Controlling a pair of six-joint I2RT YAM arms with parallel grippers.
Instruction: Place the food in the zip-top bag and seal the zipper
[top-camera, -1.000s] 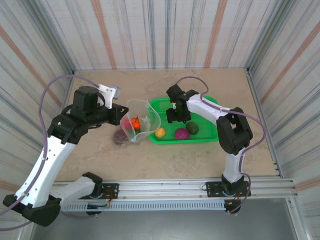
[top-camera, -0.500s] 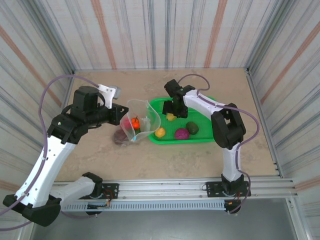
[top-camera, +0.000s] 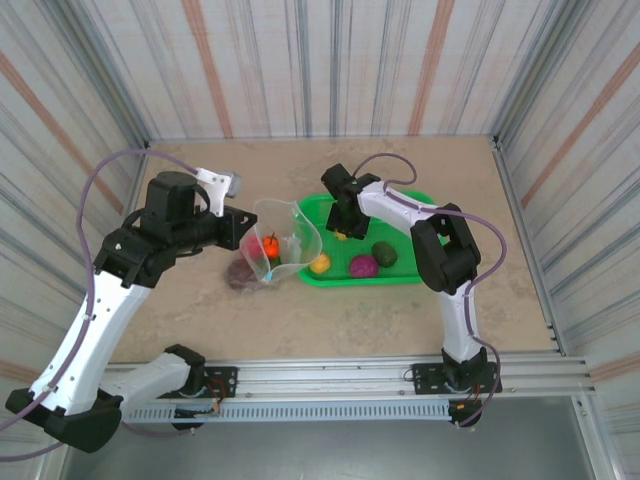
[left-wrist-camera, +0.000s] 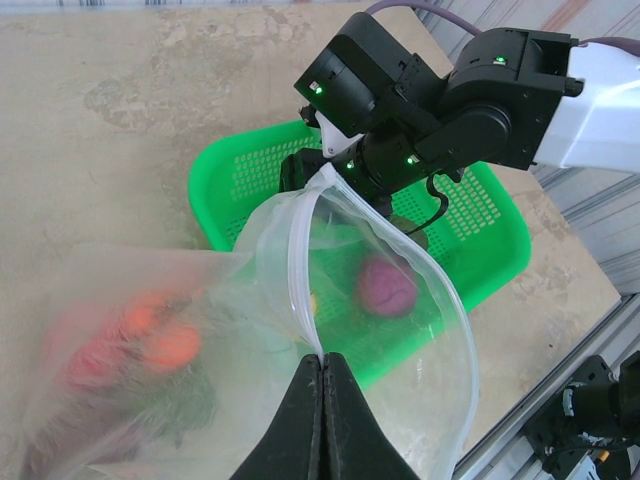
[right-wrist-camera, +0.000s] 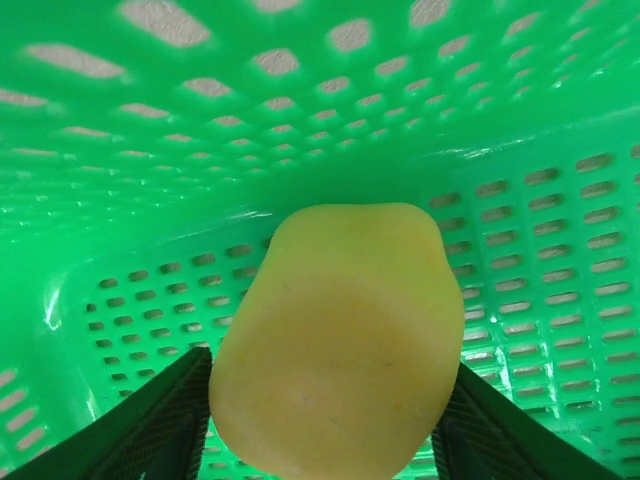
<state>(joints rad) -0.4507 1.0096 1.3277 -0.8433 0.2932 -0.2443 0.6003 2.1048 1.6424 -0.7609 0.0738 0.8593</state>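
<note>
Right hand (top-camera: 343, 222) (right-wrist-camera: 325, 375): down inside the green basket (top-camera: 418, 203) (right-wrist-camera: 300, 90), toward its far left side. We see its 2 fingers (right-wrist-camera: 150, 420) part-way apart, 1 against each side of the yellow piece (right-wrist-camera: 330, 340), which is low in the basket and close to the mesh wall.
Left hand (top-camera: 243, 228) (left-wrist-camera: 322, 400): fully closed. We see its 2 fingers pinched flat on the rim of the zip-top bag (top-camera: 285, 240) (left-wrist-camera: 250, 300), holding that rim up off the desk (top-camera: 350, 315) (left-wrist-camera: 110, 90).
Zip-top bag: just left of the basket, with its mouth gaping wide and turned toward the basket. In the left wrist view the lower edge of the mouth overlaps the basket's near wall.
Zipper (left-wrist-camera: 293, 260): unsealed. We make it out as the pale strip round the open mouth, and the left hand grips it.
Food in the bag: an orange piece (top-camera: 271, 243) (left-wrist-camera: 170, 347) and a red piece (left-wrist-camera: 85, 362) near the bottom, blurred through the plastic. A dark piece (top-camera: 240, 273) lies low at the same end, and we cannot tell whether it is inside.
Food in the basket: 4 pieces. They are the yellow one at the right hand, a yellow-orange piece (top-camera: 319, 264) at the near left corner, a magenta piece (top-camera: 363, 267) (left-wrist-camera: 388, 285) beside it, and a dark green piece (top-camera: 385, 254) just right of that.
</note>
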